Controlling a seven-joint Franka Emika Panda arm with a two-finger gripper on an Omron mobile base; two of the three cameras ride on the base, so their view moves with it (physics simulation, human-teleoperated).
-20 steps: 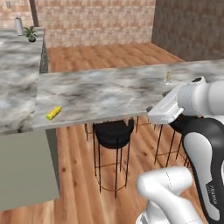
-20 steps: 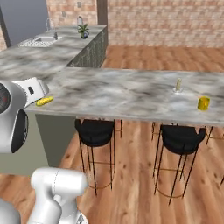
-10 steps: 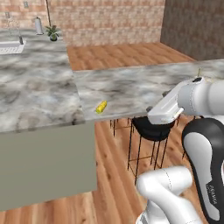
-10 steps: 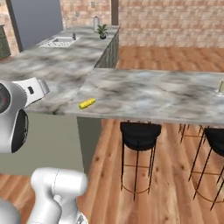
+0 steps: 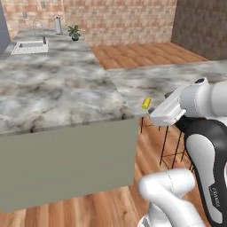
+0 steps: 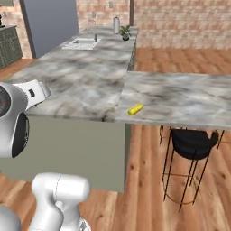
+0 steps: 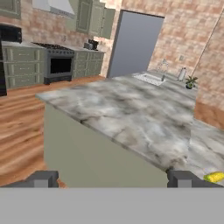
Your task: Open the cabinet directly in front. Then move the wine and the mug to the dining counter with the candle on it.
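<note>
Above the marble island edge (image 7: pixel 131 135), the hand (image 7: pixel 113 178) tilted, fingers wide apart.

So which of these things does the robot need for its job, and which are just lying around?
For the job: dining counter, green wall cabinets, open gripper.
Just lying about: small yellow thing, potted plant, sink, black stool.

The dining counter (image 6: pixel 180 97) runs off the right edge of the right base view. A stool (image 6: pixel 191 143) under it is partly hidden by the slab. At the hand view's lower right, a small yellow object (image 7: pixel 215 177) is cut by the frame edge.
</note>
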